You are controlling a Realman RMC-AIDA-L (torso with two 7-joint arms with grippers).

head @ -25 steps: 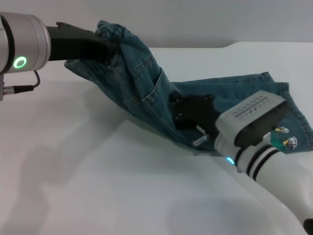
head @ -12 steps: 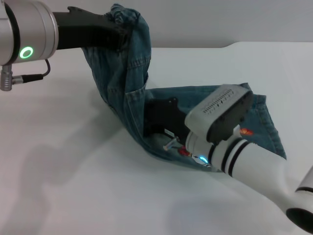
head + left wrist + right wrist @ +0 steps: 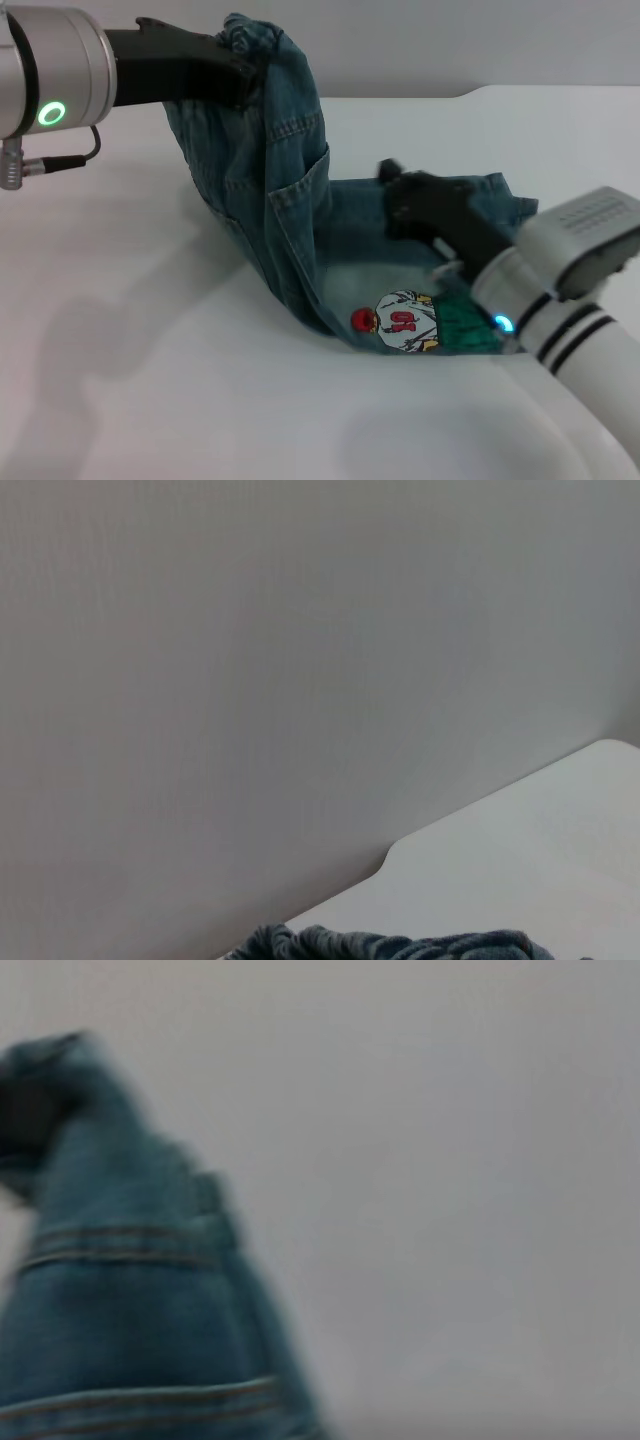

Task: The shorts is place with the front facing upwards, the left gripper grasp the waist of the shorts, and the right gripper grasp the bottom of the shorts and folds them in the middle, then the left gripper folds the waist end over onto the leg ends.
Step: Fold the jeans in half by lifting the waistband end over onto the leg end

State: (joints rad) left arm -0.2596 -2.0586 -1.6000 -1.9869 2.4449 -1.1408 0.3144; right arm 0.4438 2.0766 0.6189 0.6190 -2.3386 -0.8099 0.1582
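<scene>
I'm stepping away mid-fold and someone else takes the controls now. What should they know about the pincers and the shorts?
Left pincer: shut on the waist, held high above the table.
Right pincer: over the lower half of the shorts; grip unclear.
Shorts: upper half hangs from the waist; lower half lies flat, cartoon print showing.
Done: waist lifted.
Left: carry the waist over onto the leg ends, lay it flat, release.

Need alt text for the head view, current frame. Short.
The left gripper holds the gathered waist of the blue-green denim shorts lifted off the white table, with the rest draped down to it. The right gripper hovers over the lower end, beside a cartoon print.
</scene>
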